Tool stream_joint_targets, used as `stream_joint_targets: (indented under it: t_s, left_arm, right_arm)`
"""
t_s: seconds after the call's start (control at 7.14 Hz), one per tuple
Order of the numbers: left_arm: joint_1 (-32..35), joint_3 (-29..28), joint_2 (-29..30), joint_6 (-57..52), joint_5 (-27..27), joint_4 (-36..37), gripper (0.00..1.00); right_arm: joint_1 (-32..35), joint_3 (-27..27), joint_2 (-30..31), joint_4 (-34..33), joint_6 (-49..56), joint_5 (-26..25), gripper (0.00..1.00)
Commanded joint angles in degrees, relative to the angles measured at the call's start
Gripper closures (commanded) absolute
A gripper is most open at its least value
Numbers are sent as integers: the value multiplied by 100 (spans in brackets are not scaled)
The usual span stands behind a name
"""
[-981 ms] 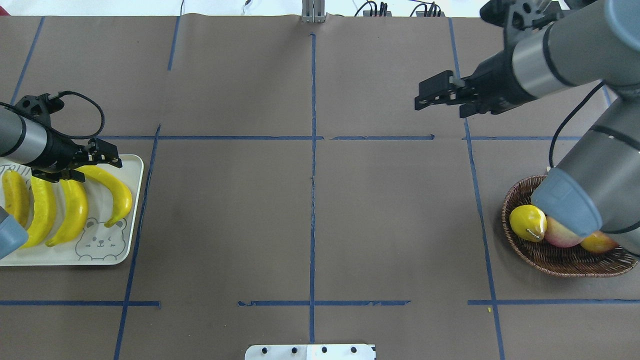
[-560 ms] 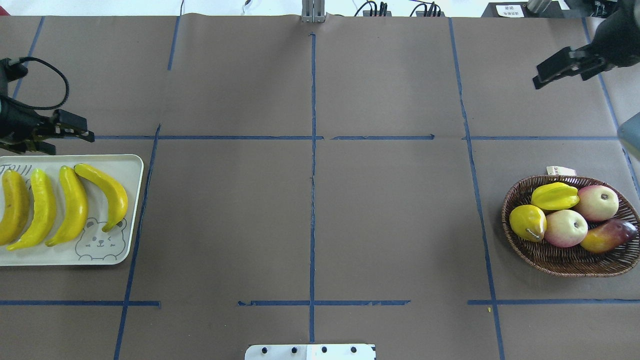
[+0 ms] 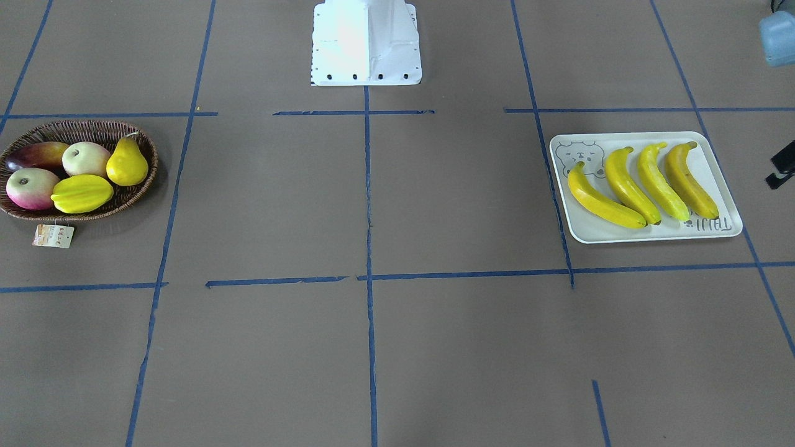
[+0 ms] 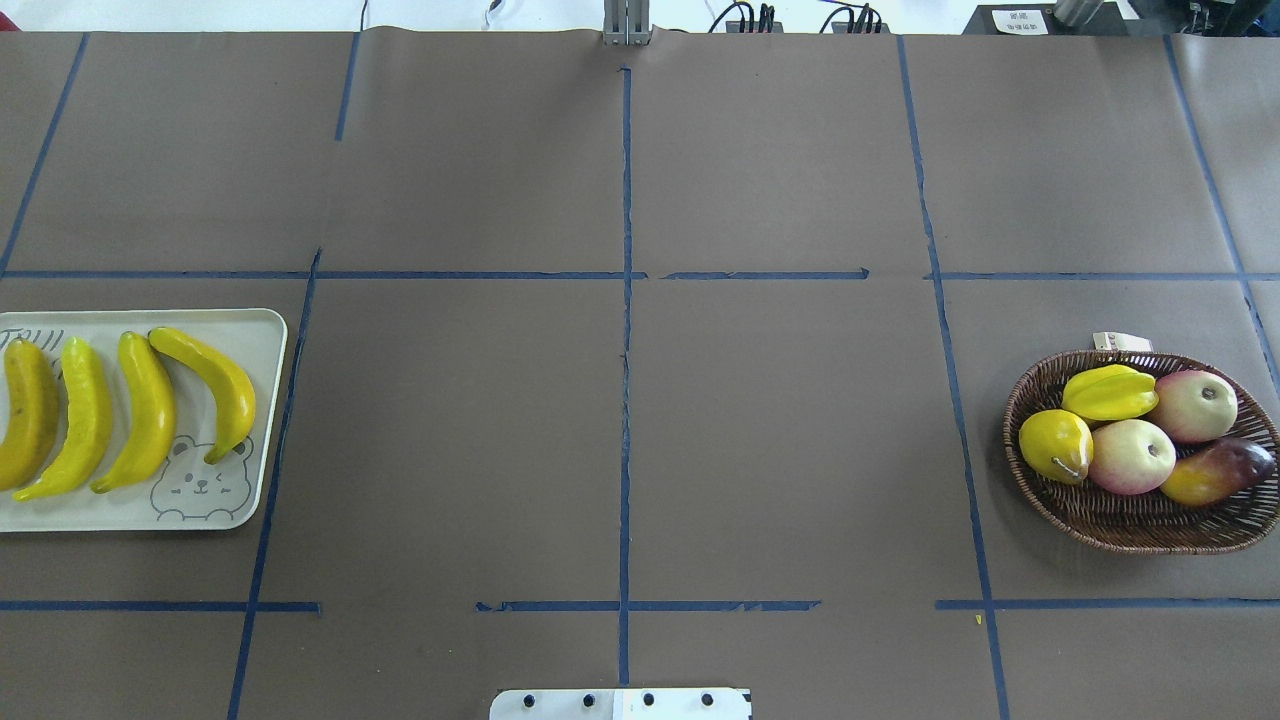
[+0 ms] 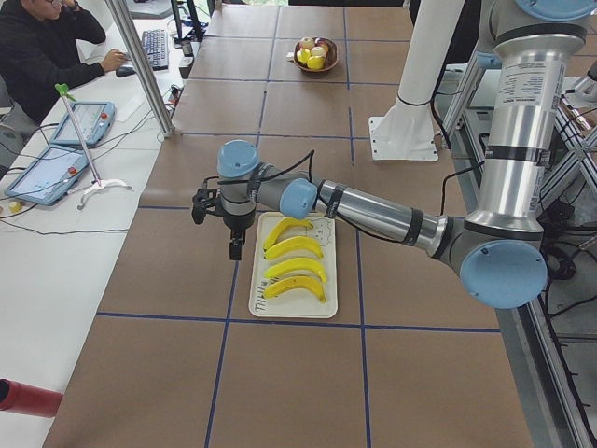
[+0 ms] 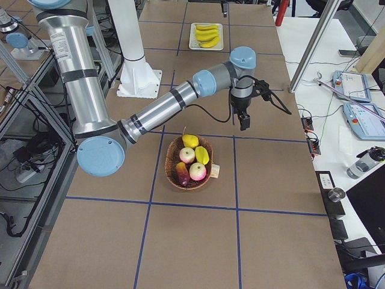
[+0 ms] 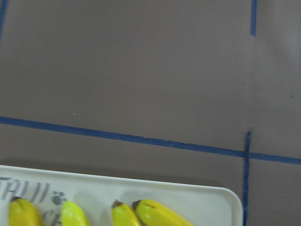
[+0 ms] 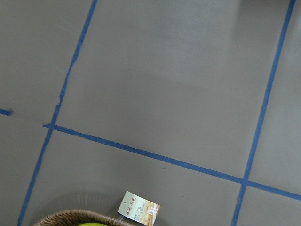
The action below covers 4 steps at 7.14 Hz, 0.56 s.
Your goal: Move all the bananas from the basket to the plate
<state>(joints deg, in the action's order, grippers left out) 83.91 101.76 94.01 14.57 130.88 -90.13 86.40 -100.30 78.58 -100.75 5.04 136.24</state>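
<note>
Several yellow bananas (image 4: 150,410) lie side by side on the off-white bear plate (image 4: 262,335) at the table's left; they also show in the front view (image 3: 627,186) and the left wrist view (image 7: 157,214). The wicker basket (image 4: 1012,425) at the right holds no banana. My left gripper (image 5: 235,252) hangs just off the plate's far edge; only a black sliver of it shows in the front view (image 3: 784,165). My right gripper (image 6: 245,125) hangs beyond the basket (image 6: 171,147). Both are open.
The basket holds a starfruit (image 4: 1108,392), a yellow pear (image 4: 1055,445), two apples (image 4: 1130,455) and a mango (image 4: 1215,472). Its paper tag (image 4: 1120,341) lies on the table behind it. The robot's white base (image 3: 366,43) stands at the near edge. Operators' tablets (image 5: 56,154) lie beyond the table.
Both arms have pulled back out of the overhead view, the left one to the left away from the plate, the right one to the right. The bananas have not moved.
</note>
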Motion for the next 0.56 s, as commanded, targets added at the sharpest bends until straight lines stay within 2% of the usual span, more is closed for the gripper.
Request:
stream_joint_targets:
  t_s: [0.0, 0.14, 0.28, 0.42]
  left_arm:
    - [834, -478, -84, -1871, 191, 836, 0]
    - [855, -847, -111, -2062, 410, 822, 0]
    - [847, -1034, -363, -2046, 412, 534, 0]
    - [847, -1157, -374, -1994, 430, 244, 0]
  right_arm:
    - [447, 318, 375, 29, 445, 463, 0]
    - [448, 301, 386, 38, 471, 430, 0]
    - [448, 318, 516, 29, 454, 404, 0]
    - [457, 345, 570, 29, 497, 386, 0]
